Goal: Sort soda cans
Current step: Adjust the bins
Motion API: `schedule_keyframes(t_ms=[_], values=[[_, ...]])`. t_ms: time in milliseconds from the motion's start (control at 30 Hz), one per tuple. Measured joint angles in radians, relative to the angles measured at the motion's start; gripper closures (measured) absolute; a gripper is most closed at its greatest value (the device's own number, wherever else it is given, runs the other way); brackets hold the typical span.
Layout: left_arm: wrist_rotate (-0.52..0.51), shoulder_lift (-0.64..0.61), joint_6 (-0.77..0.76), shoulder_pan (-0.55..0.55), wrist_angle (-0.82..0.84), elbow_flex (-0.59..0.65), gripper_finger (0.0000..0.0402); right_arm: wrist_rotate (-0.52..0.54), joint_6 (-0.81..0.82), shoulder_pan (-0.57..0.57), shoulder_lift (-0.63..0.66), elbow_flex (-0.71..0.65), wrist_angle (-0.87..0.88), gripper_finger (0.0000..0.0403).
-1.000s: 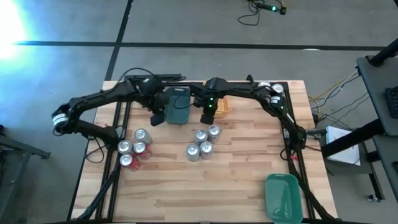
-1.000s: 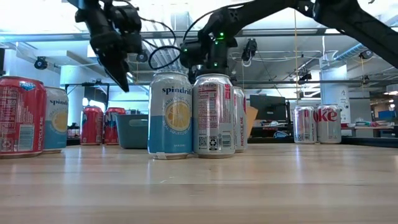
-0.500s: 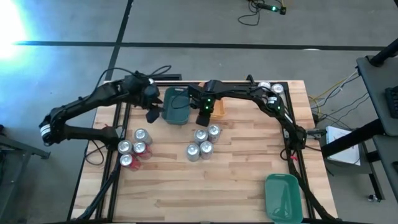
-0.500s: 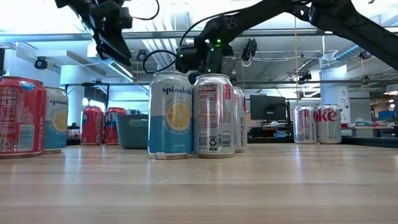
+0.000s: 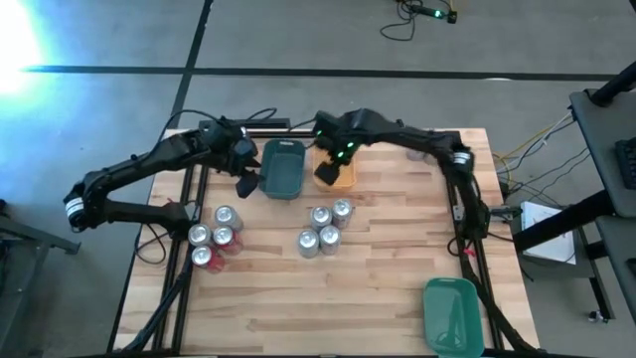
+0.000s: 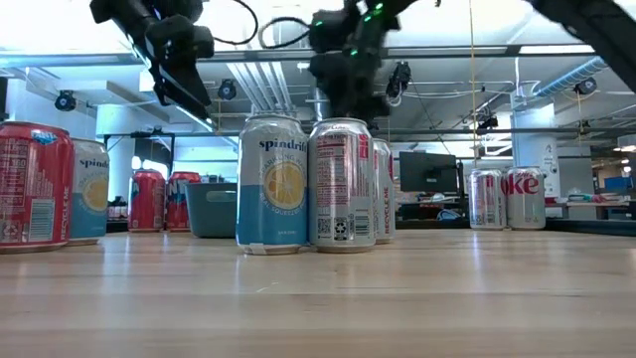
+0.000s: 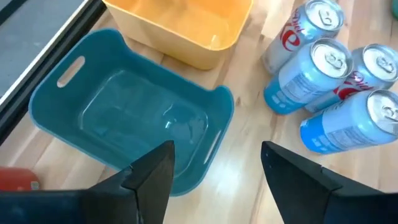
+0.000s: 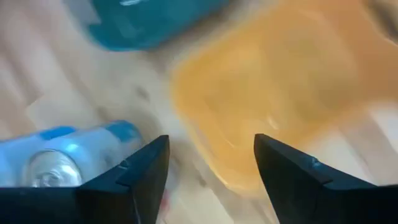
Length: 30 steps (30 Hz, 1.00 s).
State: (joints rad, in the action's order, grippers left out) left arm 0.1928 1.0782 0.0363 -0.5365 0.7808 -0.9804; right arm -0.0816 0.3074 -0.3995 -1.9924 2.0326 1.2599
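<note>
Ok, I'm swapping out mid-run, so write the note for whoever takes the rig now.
Left pincer: open, empty, above the teal tray.
Right pincer: open, empty, over the orange tray.
Cans: four in the left cluster, four in the middle cluster, all standing on the table. Green tray at the near right corner.
Done: no can shows in a tray.
Left: sort them all.

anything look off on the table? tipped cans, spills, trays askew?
Nothing stands out. The centre cans and left cans stand upright in tight groups, no spill visible. The teal tray and orange tray look empty; the green tray sits apart at the near edge.
</note>
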Motion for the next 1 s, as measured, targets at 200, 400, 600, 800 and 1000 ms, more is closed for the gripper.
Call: schedule_keyframes(t_ms=[200,400,600,800,1000], values=[[0.015,0.000,-0.002,0.005,-0.051,0.038,0.0190,0.032,0.159,-0.073,0.113,-0.197,-0.010,0.0180],[0.026,0.001,0.106,0.012,-0.175,0.123,0.0195,0.032,0.330,-0.098,0.145,-0.431,-0.245,0.0194],[0.026,0.066,0.103,0.012,-0.247,0.202,0.0176,0.038,0.407,-0.092,0.125,-0.515,-0.372,0.0181],[0.035,0.179,0.127,0.015,-0.249,0.184,0.0177,0.060,0.433,-0.132,0.127,-0.521,-0.401,0.0169],[0.132,0.255,0.179,0.016,-0.250,0.142,0.0186,0.085,0.469,-0.149,0.097,-0.561,-0.448,0.0191]])
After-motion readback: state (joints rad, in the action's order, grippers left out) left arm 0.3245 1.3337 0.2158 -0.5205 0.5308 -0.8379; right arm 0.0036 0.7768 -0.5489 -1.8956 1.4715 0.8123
